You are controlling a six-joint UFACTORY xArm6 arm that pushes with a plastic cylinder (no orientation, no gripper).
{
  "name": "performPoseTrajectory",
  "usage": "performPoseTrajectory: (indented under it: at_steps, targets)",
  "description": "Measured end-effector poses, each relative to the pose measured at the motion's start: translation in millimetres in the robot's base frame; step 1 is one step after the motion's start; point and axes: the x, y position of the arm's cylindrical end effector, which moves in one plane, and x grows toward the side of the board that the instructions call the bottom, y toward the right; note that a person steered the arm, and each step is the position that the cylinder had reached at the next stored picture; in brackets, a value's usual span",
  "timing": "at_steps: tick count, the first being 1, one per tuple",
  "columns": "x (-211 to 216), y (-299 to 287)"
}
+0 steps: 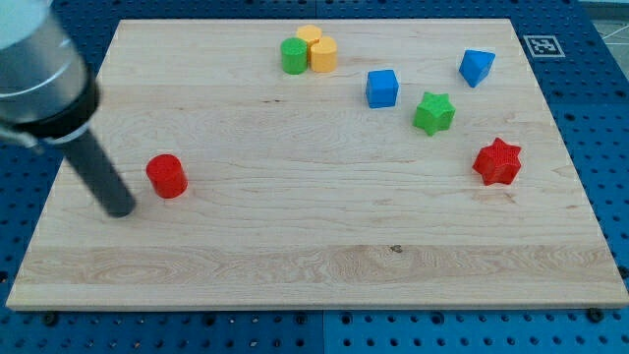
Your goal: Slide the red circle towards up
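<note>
The red circle [166, 176] is a short red cylinder on the wooden board [314, 246], at the view's left. My tip [120, 209] rests on the board just left of the red circle and slightly lower in the view, a small gap apart from it. The dark rod slants up to the view's top left corner.
A green circle [293, 56] touches a yellow block [317, 49] at the view's top centre. A blue cube [382, 88], a blue block [476, 67] and a green star [433, 113] sit at the upper right. A red star [497, 162] lies at the right.
</note>
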Motion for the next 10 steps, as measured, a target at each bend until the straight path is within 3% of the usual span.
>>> performPoseTrajectory:
  at_steps: [3, 4, 7, 9, 10]
  targets:
    - [-78, 147]
    - [-89, 172]
    - [-4, 105]
    - [-76, 100]
    - [-84, 100]
